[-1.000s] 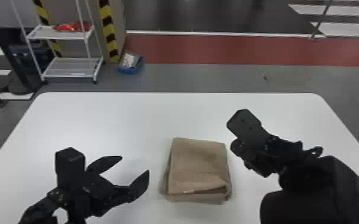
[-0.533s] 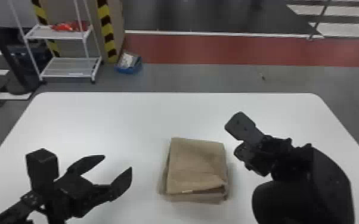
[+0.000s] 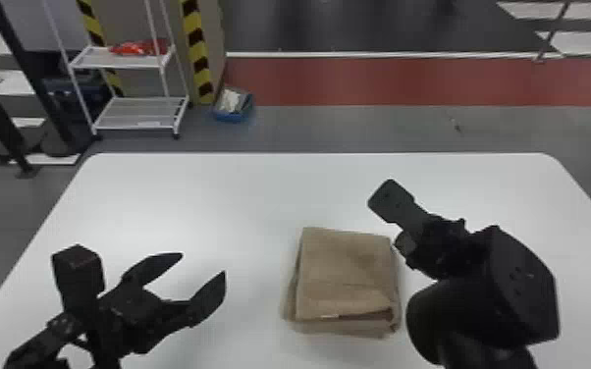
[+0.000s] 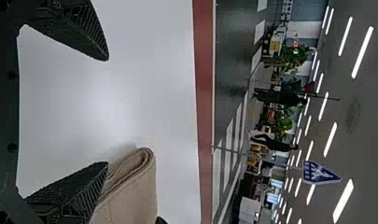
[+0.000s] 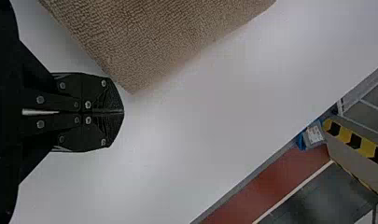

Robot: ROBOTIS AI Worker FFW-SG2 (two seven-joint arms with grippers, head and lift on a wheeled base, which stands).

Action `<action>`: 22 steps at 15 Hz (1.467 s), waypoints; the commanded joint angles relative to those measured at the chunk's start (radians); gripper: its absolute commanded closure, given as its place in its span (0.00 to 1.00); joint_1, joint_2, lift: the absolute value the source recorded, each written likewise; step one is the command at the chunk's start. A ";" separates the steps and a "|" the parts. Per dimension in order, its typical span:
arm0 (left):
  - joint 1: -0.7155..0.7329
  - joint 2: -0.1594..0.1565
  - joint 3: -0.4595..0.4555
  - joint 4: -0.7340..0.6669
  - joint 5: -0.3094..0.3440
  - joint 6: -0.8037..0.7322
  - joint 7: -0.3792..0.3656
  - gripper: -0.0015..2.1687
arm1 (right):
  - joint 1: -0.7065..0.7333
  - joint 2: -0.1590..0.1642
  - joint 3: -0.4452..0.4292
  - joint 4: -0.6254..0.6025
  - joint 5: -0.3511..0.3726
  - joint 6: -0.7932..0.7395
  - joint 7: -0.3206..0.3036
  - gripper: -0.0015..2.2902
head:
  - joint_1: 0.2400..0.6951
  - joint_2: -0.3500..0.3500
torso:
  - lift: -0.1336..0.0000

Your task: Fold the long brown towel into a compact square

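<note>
The brown towel [image 3: 346, 277] lies folded into a thick, nearly square stack on the table, its layered edge toward the robot. To its left, apart from it, my left gripper [image 3: 203, 262] has its fingers spread with nothing between them. My right gripper [image 3: 400, 240] is at the towel's right side. In the left wrist view the left gripper [image 4: 105, 112] stands open, with the folded towel [image 4: 135, 196] beyond one finger. Fingers pressed together and holding nothing, the right gripper [image 5: 123, 112] appears in the right wrist view beside a corner of the towel [image 5: 168, 37].
The white table [image 3: 211, 196] extends around the towel. Beyond its far edge stand a white wire shelf [image 3: 132, 113] and a blue bin [image 3: 233, 105] on the floor, near a post with yellow and black stripes [image 3: 199, 54].
My left gripper has moved left, away from the towel, staying spread. The right arm has shifted slightly to the left in the head view. The towel keeps its place and shape.
</note>
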 commanded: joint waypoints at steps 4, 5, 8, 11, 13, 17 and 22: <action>-0.001 -0.004 0.018 0.014 0.011 -0.019 -0.005 0.04 | -0.041 0.001 0.015 0.080 -0.020 -0.011 -0.089 0.88 | 1.00 0.53 | 0.07; -0.001 -0.004 0.021 0.014 0.011 -0.019 -0.006 0.04 | -0.045 0.001 0.015 0.082 -0.024 -0.011 -0.106 0.88 | 1.00 0.53 | 0.07; -0.001 -0.004 0.022 0.017 0.012 -0.022 -0.011 0.04 | -0.053 0.001 0.024 0.086 -0.035 -0.011 -0.137 0.88 | 1.00 0.53 | 0.07; -0.005 -0.004 0.024 0.028 0.012 -0.028 -0.014 0.04 | -0.053 0.001 0.055 0.095 -0.035 -0.002 -0.138 0.88 | 1.00 0.54 | 0.07; -0.009 -0.004 0.029 0.032 0.012 -0.028 -0.014 0.04 | -0.044 0.001 0.079 0.086 -0.030 0.022 -0.131 0.88 | 1.00 0.55 | 0.07; -0.018 -0.004 0.025 0.040 0.011 -0.028 -0.018 0.04 | -0.024 0.001 0.115 0.060 -0.032 0.029 -0.134 0.88 | 1.00 0.58 | 0.07; -0.018 -0.004 0.029 0.045 0.012 -0.028 -0.021 0.04 | -0.036 0.001 0.122 0.060 -0.033 0.016 -0.167 0.88 | 1.00 0.60 | 0.07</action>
